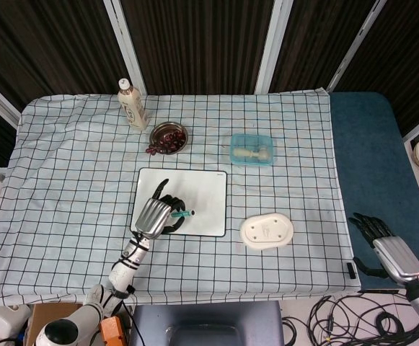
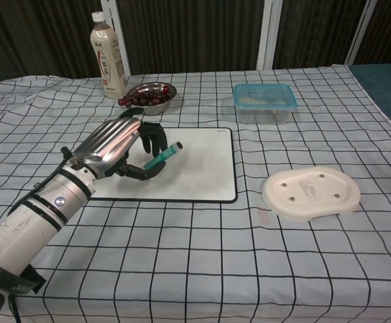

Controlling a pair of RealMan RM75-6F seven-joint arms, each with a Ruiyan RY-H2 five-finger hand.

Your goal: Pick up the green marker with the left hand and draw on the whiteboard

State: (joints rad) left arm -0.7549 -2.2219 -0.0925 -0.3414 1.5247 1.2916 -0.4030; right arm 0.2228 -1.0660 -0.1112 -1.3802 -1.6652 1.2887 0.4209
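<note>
My left hand [image 1: 153, 213] [image 2: 118, 149] holds the green marker [image 1: 183, 214] [image 2: 162, 156] over the left part of the whiteboard [image 1: 202, 193] [image 2: 205, 165]. The marker slants, its free end pointing up and to the right, its lower end hidden among the fingers. Whether the tip touches the board I cannot tell. My right hand [image 1: 388, 247] hangs off the table's right side, over the blue surface, fingers spread and holding nothing. The chest view does not show it.
A white oval dish [image 1: 267, 231] [image 2: 311, 192] lies right of the board. Behind the board stand a metal bowl of red fruit [image 1: 169, 137] [image 2: 149, 93], a beige bottle [image 1: 132, 105] [image 2: 108, 57] and a blue lidded box [image 1: 252, 150] [image 2: 264, 100].
</note>
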